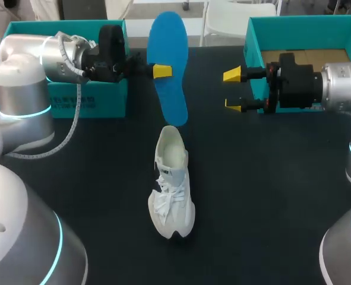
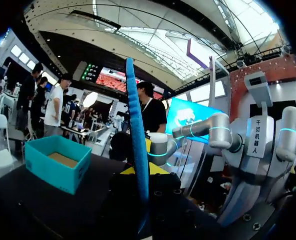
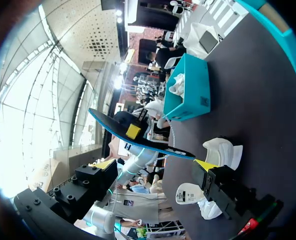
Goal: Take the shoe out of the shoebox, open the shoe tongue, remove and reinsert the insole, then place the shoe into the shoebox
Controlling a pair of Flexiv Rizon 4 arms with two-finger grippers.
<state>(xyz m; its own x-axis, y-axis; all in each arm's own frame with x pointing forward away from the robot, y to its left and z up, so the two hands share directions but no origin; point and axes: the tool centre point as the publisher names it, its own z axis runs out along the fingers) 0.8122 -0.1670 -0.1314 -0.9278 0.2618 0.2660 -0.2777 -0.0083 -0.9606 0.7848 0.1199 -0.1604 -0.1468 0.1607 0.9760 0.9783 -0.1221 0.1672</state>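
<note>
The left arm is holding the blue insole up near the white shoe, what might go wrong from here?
1. The left end effector grips the insole at one spot only, so it may twist or slip on the way in.
2. The shoe lies unheld, with the right end effector open and apart from it; pushing the insole in may slide the shoe.

Head cam high behind; 2 wrist cams face inward; all share insole.
</note>
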